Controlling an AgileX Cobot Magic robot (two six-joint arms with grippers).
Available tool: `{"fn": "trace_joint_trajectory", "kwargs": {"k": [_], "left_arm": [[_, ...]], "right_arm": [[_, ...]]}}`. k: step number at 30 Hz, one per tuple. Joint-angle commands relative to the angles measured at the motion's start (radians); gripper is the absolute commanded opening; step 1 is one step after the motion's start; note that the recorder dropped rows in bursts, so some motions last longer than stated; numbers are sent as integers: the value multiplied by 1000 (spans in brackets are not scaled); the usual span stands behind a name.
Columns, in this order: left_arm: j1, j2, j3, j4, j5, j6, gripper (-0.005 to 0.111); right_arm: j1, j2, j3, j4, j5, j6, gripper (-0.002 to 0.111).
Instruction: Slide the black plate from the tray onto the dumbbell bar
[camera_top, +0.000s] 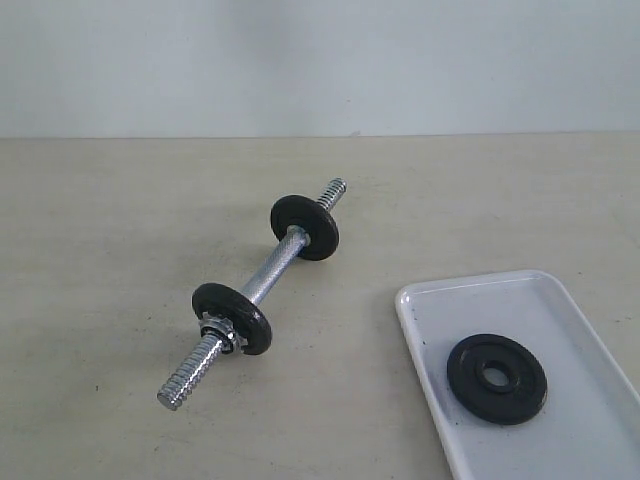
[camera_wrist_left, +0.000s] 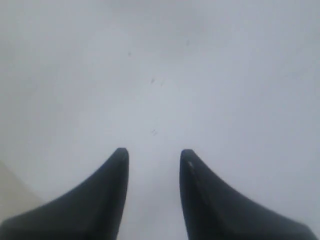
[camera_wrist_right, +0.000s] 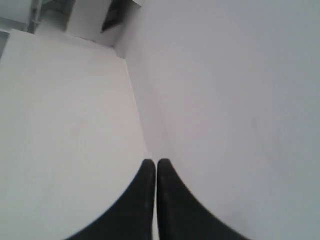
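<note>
The black plate (camera_top: 497, 378) lies flat in the white tray (camera_top: 570, 300) at the front right of the exterior view. The dumbbell bar (camera_top: 262, 283) lies slantwise on the beige table left of the tray, with a small black disc near each end and a chrome nut by the nearer disc. Neither arm shows in the exterior view. In the left wrist view my left gripper (camera_wrist_left: 152, 157) is open, with nothing between its dark fingers and a pale wall behind. My right gripper (camera_wrist_right: 156, 165) is shut on nothing, facing white walls.
The beige table (camera_top: 120, 250) runs back to a pale wall (camera_top: 320, 60). The tray reaches past the right and front edges of the exterior view. A wall corner (camera_wrist_right: 135, 100) shows in the right wrist view.
</note>
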Motion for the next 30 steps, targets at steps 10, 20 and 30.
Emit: {"fn": "trace_joint_trajectory", "kwargs": {"k": [10,20,30], "left_arm": [[4,-2,-1,-10,-233,-151,32],[4,-2,-1,89,-11,-151,32],[4,-2,-1,107,31,-151,32]], "right_arm": [[-3,0,-1,-421,213,-11,0],[-3,0,-7,-508,221,-2,0],[-3,0,-7,-511,264,-2,0]]}}
